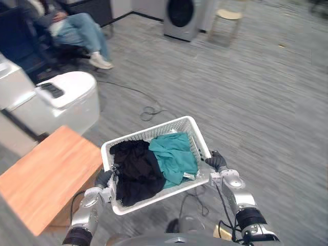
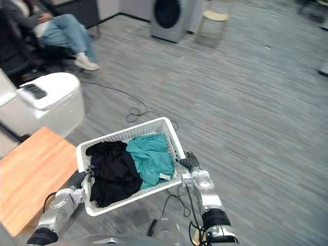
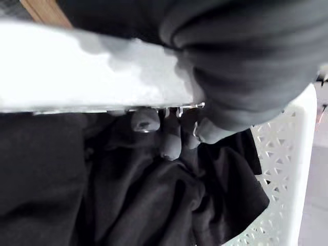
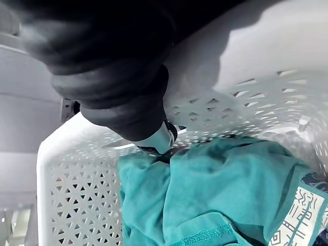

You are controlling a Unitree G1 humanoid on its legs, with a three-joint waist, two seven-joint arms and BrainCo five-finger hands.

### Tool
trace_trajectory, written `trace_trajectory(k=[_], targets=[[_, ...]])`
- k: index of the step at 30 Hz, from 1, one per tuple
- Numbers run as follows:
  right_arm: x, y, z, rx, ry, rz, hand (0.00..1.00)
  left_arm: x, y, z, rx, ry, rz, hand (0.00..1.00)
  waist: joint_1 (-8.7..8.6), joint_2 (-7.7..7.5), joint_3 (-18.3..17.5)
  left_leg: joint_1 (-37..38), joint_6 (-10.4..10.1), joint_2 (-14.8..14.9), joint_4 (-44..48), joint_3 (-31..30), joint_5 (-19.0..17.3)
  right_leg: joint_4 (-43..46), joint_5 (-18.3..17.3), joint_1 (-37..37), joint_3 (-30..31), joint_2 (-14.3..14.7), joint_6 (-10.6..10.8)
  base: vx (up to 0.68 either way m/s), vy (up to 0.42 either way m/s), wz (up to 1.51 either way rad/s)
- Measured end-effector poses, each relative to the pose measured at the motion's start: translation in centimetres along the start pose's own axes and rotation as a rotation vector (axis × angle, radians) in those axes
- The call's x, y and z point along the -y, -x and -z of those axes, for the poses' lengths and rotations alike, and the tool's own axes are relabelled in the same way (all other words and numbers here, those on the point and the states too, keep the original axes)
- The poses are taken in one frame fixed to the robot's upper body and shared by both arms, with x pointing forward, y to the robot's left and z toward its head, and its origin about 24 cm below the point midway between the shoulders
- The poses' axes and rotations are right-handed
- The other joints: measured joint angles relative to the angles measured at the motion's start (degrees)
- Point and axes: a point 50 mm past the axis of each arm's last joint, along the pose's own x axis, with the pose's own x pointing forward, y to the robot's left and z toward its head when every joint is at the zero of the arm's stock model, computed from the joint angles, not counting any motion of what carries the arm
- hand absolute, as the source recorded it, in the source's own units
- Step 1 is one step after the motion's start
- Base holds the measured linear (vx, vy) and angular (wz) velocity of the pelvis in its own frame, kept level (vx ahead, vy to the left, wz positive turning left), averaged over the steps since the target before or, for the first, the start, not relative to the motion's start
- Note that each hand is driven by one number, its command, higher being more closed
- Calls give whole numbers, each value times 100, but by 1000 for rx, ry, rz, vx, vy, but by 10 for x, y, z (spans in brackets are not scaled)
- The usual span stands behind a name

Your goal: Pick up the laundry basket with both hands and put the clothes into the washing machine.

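I carry a white lattice laundry basket [image 1: 180, 123] in the air in front of me, above the grey floor. Inside lie a black garment [image 1: 134, 171] on its left and a teal garment [image 1: 174, 155] on its right. My left hand [image 1: 104, 178] is curled over the basket's left rim, its fingers [image 3: 171, 141] hooked inside over the black cloth [image 3: 128, 205]. At the opposite rim my right hand [image 1: 217, 162] grips the same way, above the teal cloth [image 4: 215, 189]. Far ahead stands the grey washing machine [image 1: 182, 18], its dark round door facing me.
A wooden table [image 1: 48, 177] is at my lower left. Beyond it stands a white machine [image 1: 64, 102]. A person [image 1: 77, 28] sits in a chair at the far left. A wooden stool [image 1: 228, 20] stands right of the washer. A cable [image 1: 151, 110] lies on the floor.
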Motion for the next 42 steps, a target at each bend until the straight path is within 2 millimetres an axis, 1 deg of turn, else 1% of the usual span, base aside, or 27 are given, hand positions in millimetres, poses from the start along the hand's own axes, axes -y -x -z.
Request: trace_trajectory(k=[2,3,6,9,10,11,13,14,15,17,20,23,24,25,26,28,29,30,31,32,34,35,37,39,40,41,42], targets=[[0,-6,-12,35,-2,-8,100,-2,0,-2,8,1,-3,100,17,91,45,-36,-134,203,133,182,91,-527,457,65,-102,94,23,8,-254,-126],[5,-6,-15,42,12,-1,100,2,-1,-2,11,10,1,100,46,233,22,-28,-189,334,102,77,235,-860,759,82,-7,419,-370,53,-319,-118],[13,-1,-15,47,19,5,100,11,-6,-4,13,21,22,100,-63,304,-16,195,-277,604,125,-30,368,-1382,831,369,324,875,-419,52,-255,-69],[18,10,-11,65,-1,35,100,14,-11,-7,16,15,31,100,-170,287,-8,85,-274,1043,927,-45,364,-1465,746,496,427,1054,-348,18,-144,-23],[18,15,-5,55,-6,47,100,15,-10,-4,10,15,32,100,-159,323,15,13,-178,1457,1741,-44,341,-1561,654,675,560,1217,-295,50,-172,-55],[17,19,3,35,-10,49,100,13,-7,2,-6,18,25,100,-96,446,81,-13,388,1968,2646,-86,378,-1701,607,965,700,1417,-316,50,-167,-71],[10,25,15,0,-33,39,100,3,2,14,-38,21,-5,100,-2,495,50,-356,1214,2336,3688,-819,780,-1802,399,1226,899,1594,-379,88,-103,-92],[9,27,19,-9,-38,41,100,5,4,17,-48,24,-1,100,19,526,92,-835,751,2091,4352,-1601,556,-1803,242,1289,1120,1616,-315,133,-45,-82],[11,27,19,-13,-35,50,100,7,4,18,-49,28,4,100,22,527,125,-1137,532,1811,4541,-2007,334,-1793,162,1290,1224,1591,-391,144,40,-74],[8,27,20,-21,-26,41,100,4,12,27,-66,45,-13,100,214,420,256,-1798,215,492,4080,-3083,-300,-1757,63,1275,1773,1375,-382,103,67,-109],[0,30,27,-37,-32,9,100,-5,19,29,-61,48,-40,100,319,501,243,-2180,95,282,2328,-3452,-275,-1849,32,1293,2002,1339,-320,147,94,-104],[-1,30,27,-39,-36,12,100,-6,18,28,-55,53,-42,100,152,632,157,-2050,-134,-308,396,-3487,418,-1981,-32,1302,2078,1249,-51,320,232,-46],[-4,29,27,-36,-49,26,100,-6,15,23,-40,55,-48,100,182,666,127,-2034,40,-447,176,-3553,937,-2070,-57,1310,2213,1232,110,343,247,-52],[-6,28,27,-35,-56,29,100,-7,15,21,-35,56,-57,100,194,600,143,-2035,193,-490,230,-3482,973,-2079,-88,1312,2269,1175,191,446,308,-54],[-9,29,28,-38,-67,39,100,-10,14,22,-37,63,-74,100,200,454,137,-2069,393,-624,499,-3425,680,-1975,-221,1281,2369,997,420,438,321,-23],[-10,30,32,-51,-69,41,100,-8,14,23,-41,74,-91,100,220,311,89,-2015,515,-858,894,-3276,147,-964,-744,1067,2395,604,891,380,272,-11],[-11,32,35,-60,-72,41,100,-8,15,26,-47,78,-93,100,254,228,105,-1748,631,-1122,1007,-3152,-135,651,-1088,706,2414,211,1001,333,201,-8],[-11,33,37,-66,-73,41,100,-8,16,27,-50,77,-94,100,278,193,117,-1604,697,-1258,1051,-3131,-242,1518,-1079,509,2429,14,990,443,231,-5],[-13,36,41,-79,-85,40,100,-11,18,28,-55,63,-100,100,282,89,165,-1246,841,-1527,1050,-3023,-422,3136,-691,117,2439,-363,709,437,193,7],[-17,38,45,-91,-107,42,100,-14,18,27,-56,48,-106,100,259,58,195,-951,990,-1696,1041,-3052,-573,4311,-414,-213,2421,-486,394,420,170,12],[-22,39,48,-99,-125,38,100,-19,18,23,-51,21,-114,100,218,111,258,-486,1056,-1795,737,-3173,-637,5035,-494,-610,2385,-239,296,415,102,16],[-22,39,48,-98,-134,44,100,-19,18,22,-46,20,-112,100,171,186,323,-112,1032,-1801,443,-3255,-621,4932,-700,-882,2090,-106,116,431,79,13],[-18,41,50,-102,-145,61,100,-16,17,19,-35,9,-96,100,14,247,368,331,992,-1773,57,-3442,-610,4208,-929,-1278,1669,-12,128,455,56,36],[-11,41,49,-96,-158,90,100,-10,11,11,-17,-13,-66,100,-119,268,438,650,887,-1713,-205,-3668,-657,2851,-829,-1718,1574,120,151,465,-1,53],[-7,42,49,-94,-165,108,100,-4,7,7,-9,-25,-47,100,-167,291,469,798,825,-1653,-326,-3776,-690,1690,-475,-1784,1575,228,239,347,-48,62],[-3,46,52,-96,-183,131,100,0,4,2,2,-52,-21,100,-245,203,453,1015,655,-1657,-557,-3955,-785,-192,286,-1710,1628,303,545,449,-97,72],[-2,50,55,-103,-191,143,100,1,1,2,-4,-64,-13,100,-242,182,479,1209,515,-1636,-582,-4077,-928,-348,533,-1745,1799,296,561,485,-136,68]])
